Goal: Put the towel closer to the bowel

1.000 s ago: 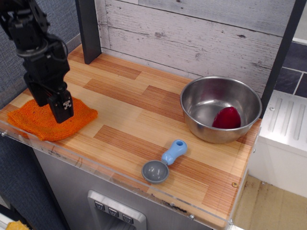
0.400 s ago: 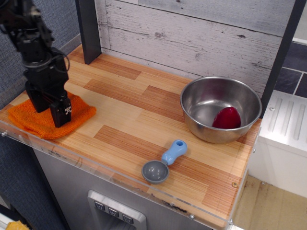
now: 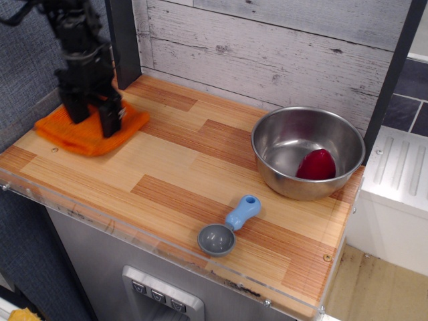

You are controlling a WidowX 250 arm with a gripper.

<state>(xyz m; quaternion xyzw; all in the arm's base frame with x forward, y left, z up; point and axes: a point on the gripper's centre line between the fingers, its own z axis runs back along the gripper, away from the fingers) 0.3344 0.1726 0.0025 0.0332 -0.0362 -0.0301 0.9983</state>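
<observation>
1. Here the claw stands on the towel at upper left, covering its middle; whether it grips is unclear.
2. The towel's long axis runs left-right, well apart from the bowel on the bench.

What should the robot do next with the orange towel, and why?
Probably slide the towel to the right across the counter, toward the bowl. The gripper is down on the towel at the far left, while the bowl sits at the right end, so a wide stretch of wood lies between them.
</observation>
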